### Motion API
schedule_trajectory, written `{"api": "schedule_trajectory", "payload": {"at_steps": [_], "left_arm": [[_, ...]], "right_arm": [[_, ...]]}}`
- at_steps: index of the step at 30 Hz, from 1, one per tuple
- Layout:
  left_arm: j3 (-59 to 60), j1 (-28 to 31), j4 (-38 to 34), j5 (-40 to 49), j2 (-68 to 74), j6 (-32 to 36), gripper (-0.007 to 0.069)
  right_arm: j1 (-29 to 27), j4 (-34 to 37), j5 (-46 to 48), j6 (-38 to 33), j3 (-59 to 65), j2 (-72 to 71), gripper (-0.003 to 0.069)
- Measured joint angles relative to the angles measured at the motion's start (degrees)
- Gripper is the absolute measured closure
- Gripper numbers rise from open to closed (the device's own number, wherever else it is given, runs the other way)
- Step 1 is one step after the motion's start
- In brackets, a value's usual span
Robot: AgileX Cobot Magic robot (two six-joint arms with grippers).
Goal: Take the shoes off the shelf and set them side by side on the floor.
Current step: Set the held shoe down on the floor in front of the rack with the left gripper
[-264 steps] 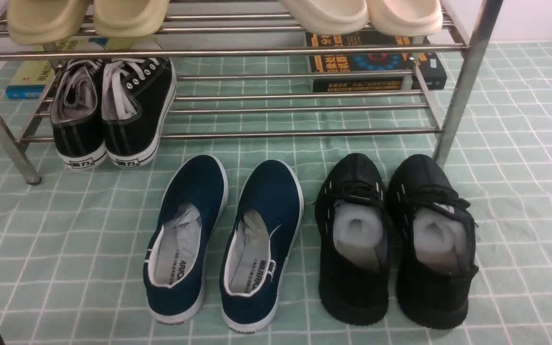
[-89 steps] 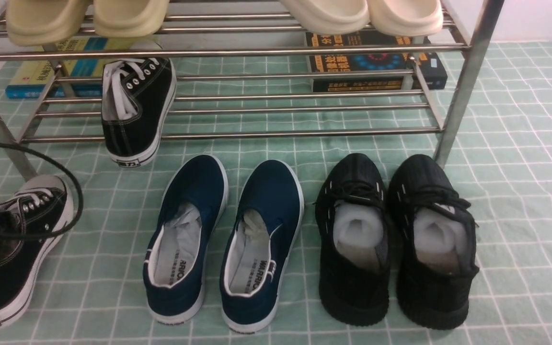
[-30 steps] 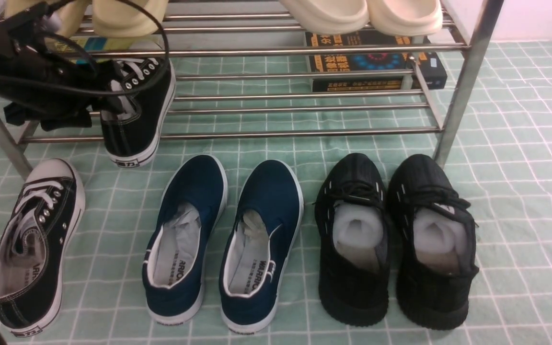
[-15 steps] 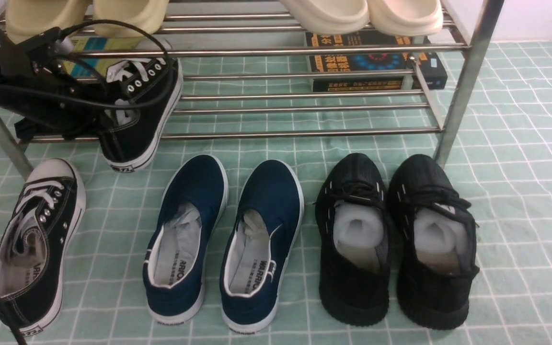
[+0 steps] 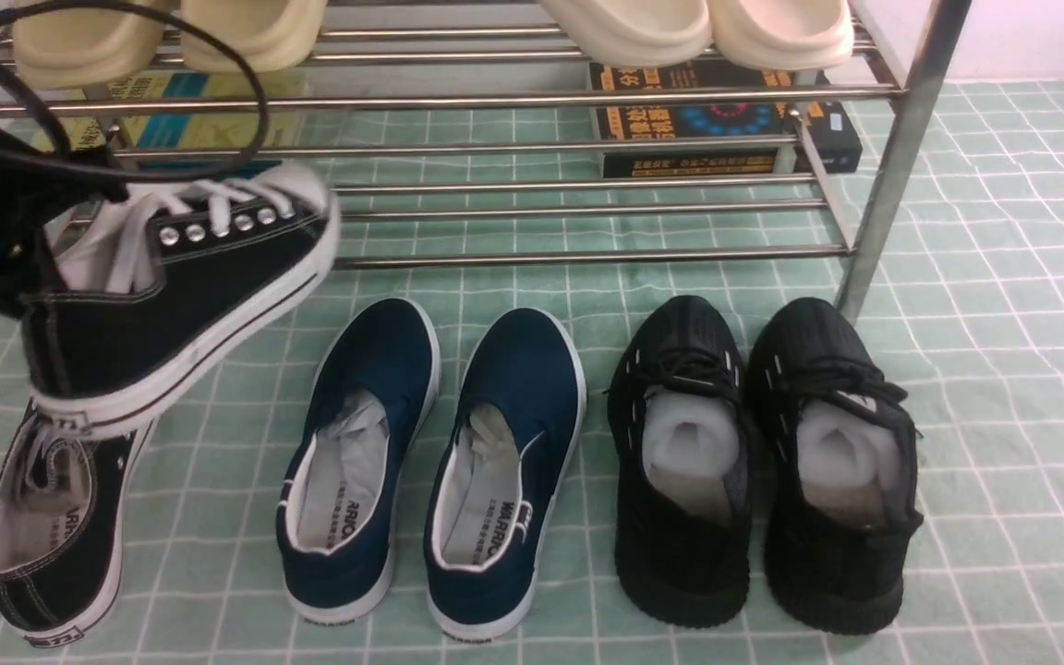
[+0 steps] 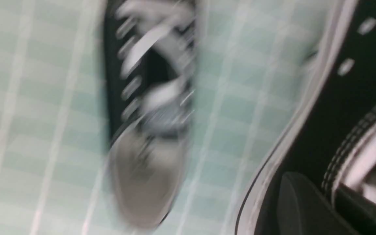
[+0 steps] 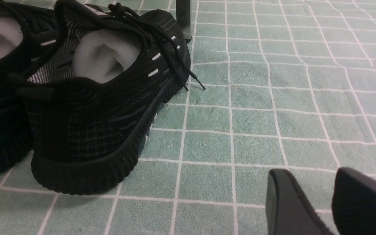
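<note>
One black canvas lace-up sneaker (image 5: 172, 296) is hanging tilted above its mate (image 5: 52, 526) on the mint-green gridded cloth (image 5: 1003, 369), left gripper (image 6: 330, 199) clamping apparently its collar; right gripper (image 7: 318, 195) is sitting slightly parted

Black canvas lace-up sneakers (image 5: 172, 286): white laces, toe caps, soles; silver eyelets. Navy canvas slip-ons (image 5: 509, 369): white sole trim. Black knit sneakers (image 5: 689, 337): white dash marks. Pale mint-green cloth floor (image 5: 1003, 416): thin white grid.

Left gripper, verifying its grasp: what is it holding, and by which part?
A black canvas sneaker, pinched at its collar by the left gripper: one finger inside, one outside.
</note>
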Motion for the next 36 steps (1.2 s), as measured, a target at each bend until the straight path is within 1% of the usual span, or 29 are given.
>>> {"api": "schedule_trajectory", "payload": {"at_steps": [2, 4, 8, 11, 24, 26, 32, 36], "left_arm": [[1.74, 0.00, 3.35, 1.41, -0.37, -2.76, 0.0607], [4.44, 0.05, 5.18, 1.17, -0.44, -5.02, 0.0607], [9.56, 0.06, 5.04, -2.49, -0.69, -7.82, 0.0607], [13.06, 0.06, 3.75, -6.08, -0.96, -8.54, 0.0607], [14.64, 0.06, -0.53, -10.90, -5.01, -7.65, 0.0607], [14.64, 0.06, -2.06, -11.49, -5.90, -7.24, 0.0607], [14.86, 0.00, -7.82, -11.68, -6.24, -3.01, 0.0607], [14.86, 0.00, -7.84, -12.22, -6.24, -2.76, 0.0607]], "right_arm": [[0.00, 0.00, 0.00, 0.00, 0.00, 0.00, 0.0420], [0.00, 0.00, 0.00, 0.00, 0.00, 0.00, 0.0420], [0.00, 0.00, 0.00, 0.00, 0.00, 0.00, 0.0420], [0.00, 0.00, 0.00, 0.00, 0.00, 0.00, 0.0420], [0.00, 0.00, 0.00, 0.00, 0.00, 0.00, 0.0420], [0.00, 0.00, 0.00, 0.00, 0.00, 0.00, 0.0420], [0.00, 0.00, 0.00, -0.06, 0.00, 0.00, 0.0420], [0.00, 0.00, 0.00, -0.10, 0.00, 0.00, 0.0420]]}}
